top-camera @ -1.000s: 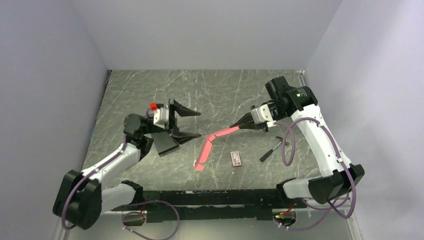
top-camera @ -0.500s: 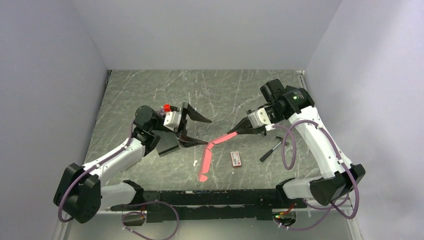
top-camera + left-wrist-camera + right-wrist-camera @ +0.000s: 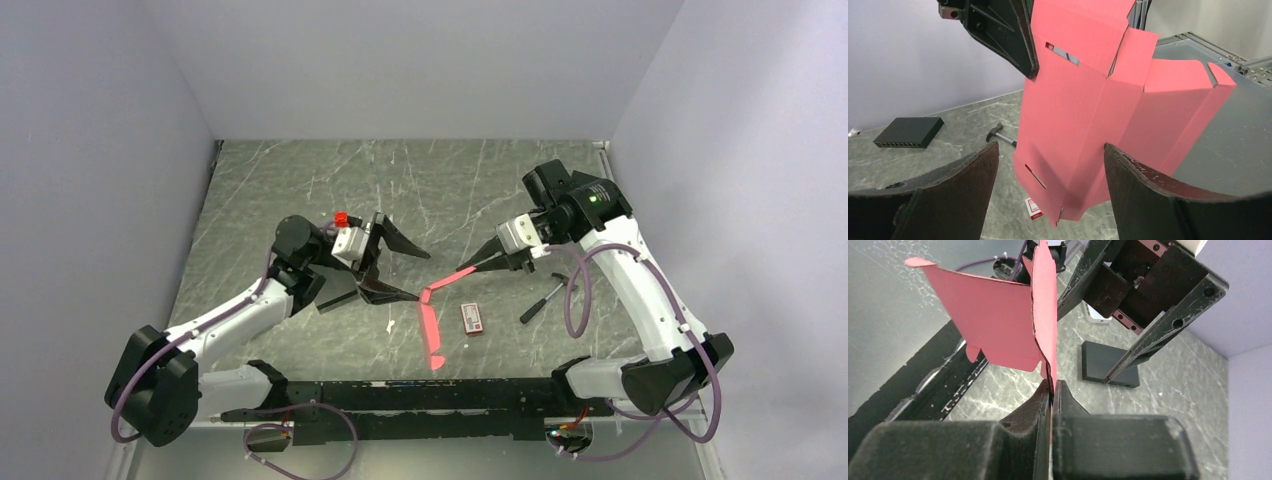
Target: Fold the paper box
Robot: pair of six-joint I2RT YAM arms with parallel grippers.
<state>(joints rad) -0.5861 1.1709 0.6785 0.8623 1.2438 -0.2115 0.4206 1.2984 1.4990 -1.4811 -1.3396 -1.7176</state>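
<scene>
Paper box (image 3: 432, 325): one pink-red sheet, hanging from my right claw (image 3: 470, 266), which pinches its side edge. My left claw (image 3: 408, 273) stands spread just beside it; contact I can't judge. Near the right claw lie one printed packet (image 3: 472, 318) and one tool (image 3: 545, 297). Each wrist view shows a black box (image 3: 909, 132) beyond the opposite claw; one or two, I can't tell. Overhead the sheet is a thin strip; the left wrist view shows its flaps, top cut off.

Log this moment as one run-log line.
right gripper: shut on paper box edge, box hanging in air | left gripper: open, facing box, no grip | fold: not done
</scene>
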